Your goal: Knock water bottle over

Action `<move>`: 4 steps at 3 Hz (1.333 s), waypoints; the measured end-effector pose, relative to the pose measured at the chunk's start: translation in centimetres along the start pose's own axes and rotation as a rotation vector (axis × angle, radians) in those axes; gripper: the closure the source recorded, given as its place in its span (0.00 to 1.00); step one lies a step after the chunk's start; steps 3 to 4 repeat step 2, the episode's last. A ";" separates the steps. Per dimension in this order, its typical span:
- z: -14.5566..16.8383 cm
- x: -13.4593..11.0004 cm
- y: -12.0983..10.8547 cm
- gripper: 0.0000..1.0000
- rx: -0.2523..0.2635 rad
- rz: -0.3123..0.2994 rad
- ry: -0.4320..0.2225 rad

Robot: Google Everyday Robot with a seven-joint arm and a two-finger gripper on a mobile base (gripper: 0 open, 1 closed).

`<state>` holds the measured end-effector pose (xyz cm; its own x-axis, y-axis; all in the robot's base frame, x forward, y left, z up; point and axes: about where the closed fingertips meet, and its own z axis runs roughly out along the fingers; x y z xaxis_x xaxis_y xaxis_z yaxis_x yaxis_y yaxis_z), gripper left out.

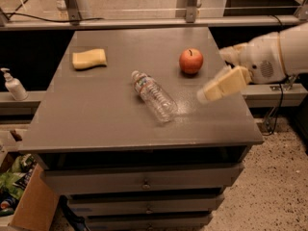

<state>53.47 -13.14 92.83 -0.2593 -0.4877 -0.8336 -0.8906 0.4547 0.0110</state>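
The clear ribbed water bottle (154, 96) lies on its side in the middle of the grey table (96, 124), white cap pointing to the back left. My gripper (208, 94), with cream-coloured fingers, hangs over the table's right part, to the right of the bottle and in front of the red apple (191, 61). It is apart from the bottle and holds nothing that I can see.
A yellow sponge (89, 58) lies at the back left of the table. A small white pump-dispenser bottle (13, 85) stands on a ledge to the left. The table has drawers below. A cardboard box (26, 206) sits on the floor at the lower left.
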 end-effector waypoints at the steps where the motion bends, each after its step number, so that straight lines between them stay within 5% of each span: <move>1: -4.0 5.4 0.7 0.00 0.048 0.083 0.042; 4: -4.0 5.4 0.7 0.00 0.047 0.083 0.042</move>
